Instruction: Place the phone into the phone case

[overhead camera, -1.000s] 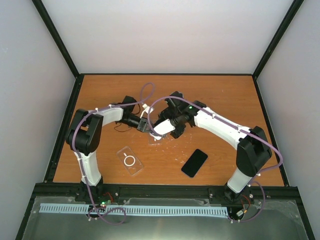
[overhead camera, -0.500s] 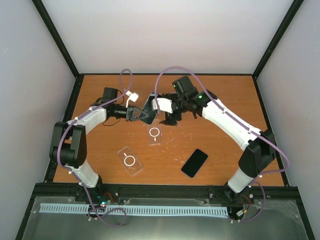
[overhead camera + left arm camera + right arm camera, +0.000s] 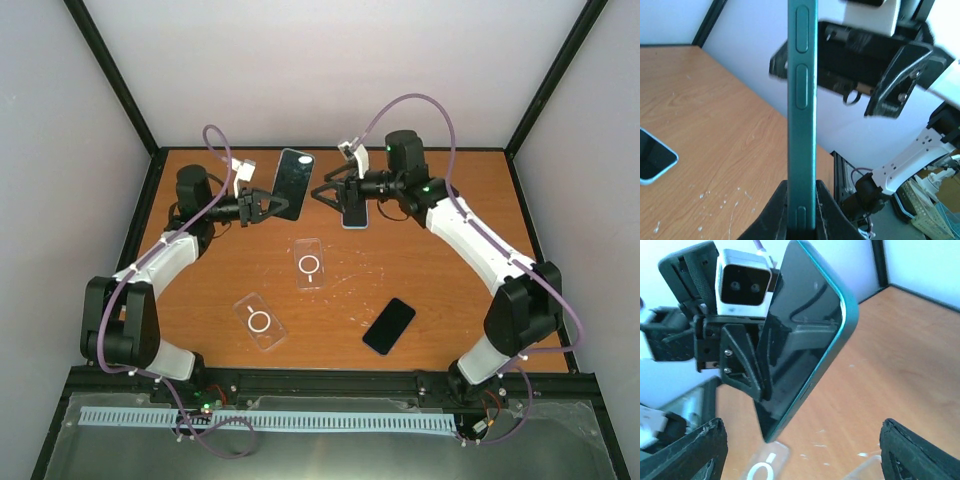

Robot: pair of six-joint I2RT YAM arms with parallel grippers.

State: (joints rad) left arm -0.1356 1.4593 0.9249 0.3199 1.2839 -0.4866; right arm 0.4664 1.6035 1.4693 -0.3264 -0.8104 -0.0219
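My left fingers (image 3: 776, 216) are clamped on one end of the slim teal phone (image 3: 293, 183), raised near the far edge of the wooden table (image 3: 420, 282). My right fingers (image 3: 685, 450) gape wide, facing it. A second ago both crowded the clear ringed phone case (image 3: 310, 264); it now lies uncovered mid-table.

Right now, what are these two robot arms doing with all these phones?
The left gripper is clamped on a teal phone, holding it up in the air over the back of the table. The right gripper faces it, open and empty, above a light-blue phone. The middle clear case, the nearer clear case and a black phone lie flat. Both cases are empty.
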